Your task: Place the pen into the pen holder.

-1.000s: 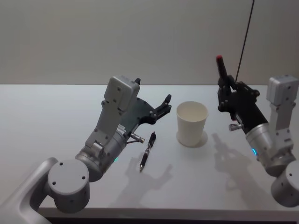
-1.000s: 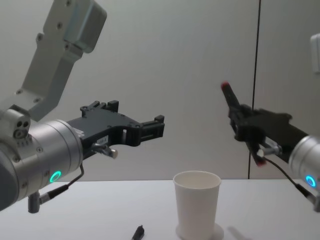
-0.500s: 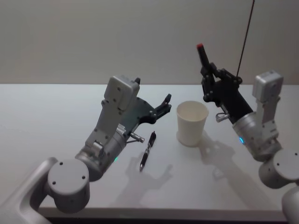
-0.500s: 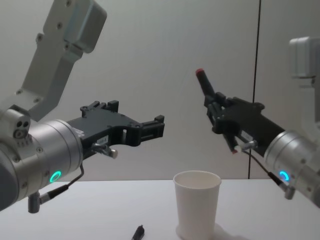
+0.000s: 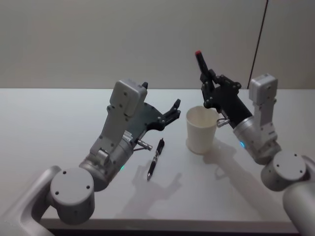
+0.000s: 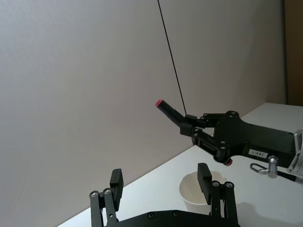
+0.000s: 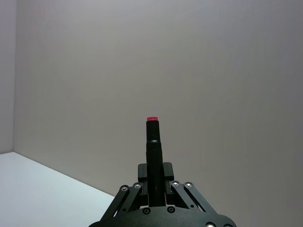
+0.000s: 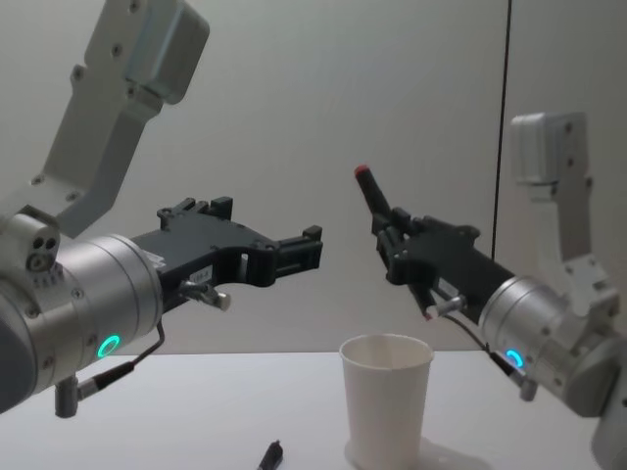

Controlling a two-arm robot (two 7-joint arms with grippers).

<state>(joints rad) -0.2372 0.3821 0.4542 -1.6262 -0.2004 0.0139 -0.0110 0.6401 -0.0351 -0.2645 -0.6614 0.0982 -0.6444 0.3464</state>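
Two arms are reaching over the smooth white table [image 5: 44, 147]. The left gripper [image 5: 172, 112] is hanging spread and empty near the pen holder [image 5: 202, 130], a tapered paper cup with a rolled rim and nothing showing inside. The right gripper [image 5: 207, 83] is clamping a slim black, red-tipped pen [image 5: 199, 60], tilted just above that rim; lowering and release are remaining. A second pen [image 5: 155, 160], dark and thin, is lying on the table.

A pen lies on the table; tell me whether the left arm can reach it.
Probably yes: the open left end effector hovers above the pen, nothing between them, the cup off to its side.
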